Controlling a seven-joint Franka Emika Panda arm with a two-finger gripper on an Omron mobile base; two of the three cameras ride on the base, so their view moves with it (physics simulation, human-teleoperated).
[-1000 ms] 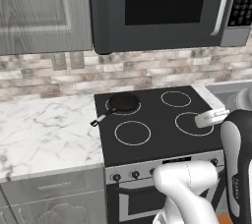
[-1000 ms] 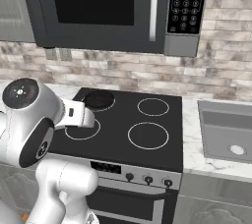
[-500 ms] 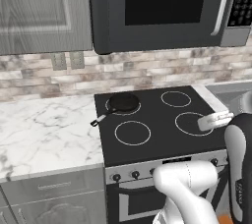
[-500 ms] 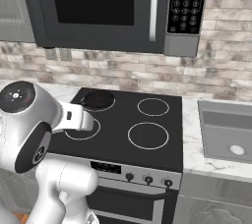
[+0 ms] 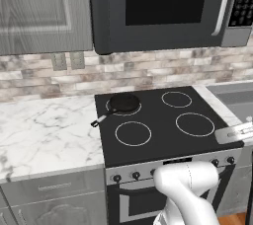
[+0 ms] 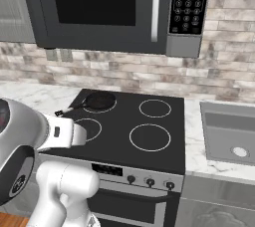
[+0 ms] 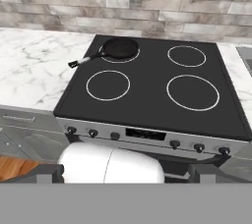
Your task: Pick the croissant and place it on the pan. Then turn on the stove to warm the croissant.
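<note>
- Hanging back from the stove [image 7: 147,95], the hand [image 7: 126,171] is raised in front of it and looks down and forward over the whole cooktop; its two dark fingertips [image 7: 47,173] stand far apart at the bottom of the hand view, so the hand is open and holds nothing.
- In the left base view the white forearm [image 5: 234,132] pokes in at the right edge, over the stove's front right corner; in the right base view the wrist [image 6: 57,134] lies just before the front left corner.
- The pan [image 5: 123,103] sits on the back left burner, with nothing in it, its thin handle pointing out past the stove's left edge toward the marble bench [image 5: 44,130].
- I cannot find the croissant in any picture.
- Against the frames a second ago, the forearm has dropped lower and slid toward the right edge of the left base view; in the right base view the shoulder has sunk. Stove and pan have not shifted.
</note>
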